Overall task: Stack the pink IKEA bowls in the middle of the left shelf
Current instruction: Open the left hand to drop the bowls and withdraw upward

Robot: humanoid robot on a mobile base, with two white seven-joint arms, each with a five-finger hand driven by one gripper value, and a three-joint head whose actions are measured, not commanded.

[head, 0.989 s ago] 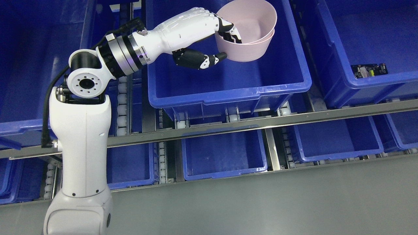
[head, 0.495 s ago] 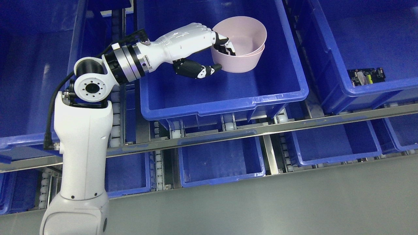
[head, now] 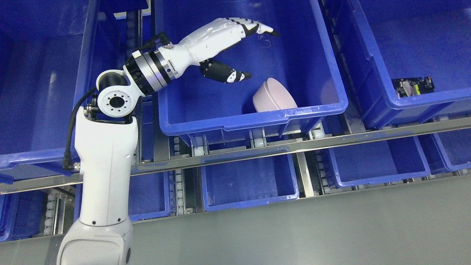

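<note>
Now the left hand [head: 235, 51] is seen above the middle blue bin [head: 254, 118], its fingers [head: 257, 28] stretched out and spread from the thumb [head: 230, 75], with nothing held. Pink bowls [head: 274, 96] are found lying tipped over inside that bin, against its front wall, below and to the right of the hand and apart from it. A small circuit board [head: 414, 84] is seen in the neighbouring bin [head: 404, 103] to the right.

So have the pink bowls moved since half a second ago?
Yes. The pink bowls dropped from the open left robot hand toward the blue bin's front wall.
</note>
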